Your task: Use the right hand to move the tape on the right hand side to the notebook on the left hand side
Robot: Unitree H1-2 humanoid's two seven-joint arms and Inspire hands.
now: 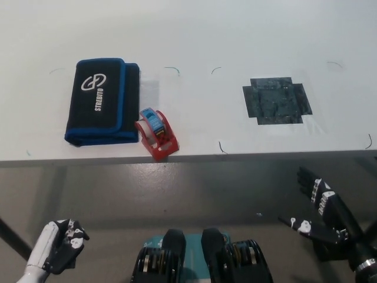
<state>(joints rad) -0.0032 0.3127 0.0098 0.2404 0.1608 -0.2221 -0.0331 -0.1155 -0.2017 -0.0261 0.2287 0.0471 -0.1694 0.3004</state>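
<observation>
The tape [156, 134], a blue roll in a red dispenser, is sitting at the table's [235, 35] near edge, just beside the notebook's [100, 101] lower right corner and seemingly touching it, not lying on top of it. So the tape is looking delivered: it is resting against the notebook. The dispenser's front corner is reaching the table lip, so any nudge toward the robot is risking a drop to the floor. The right hand [321, 209] is hanging below the table edge, well apart from the tape, fingers spread and holding nothing. The left hand [62, 250] is resting low at the lower left, fingers curled, gripping nothing
</observation>
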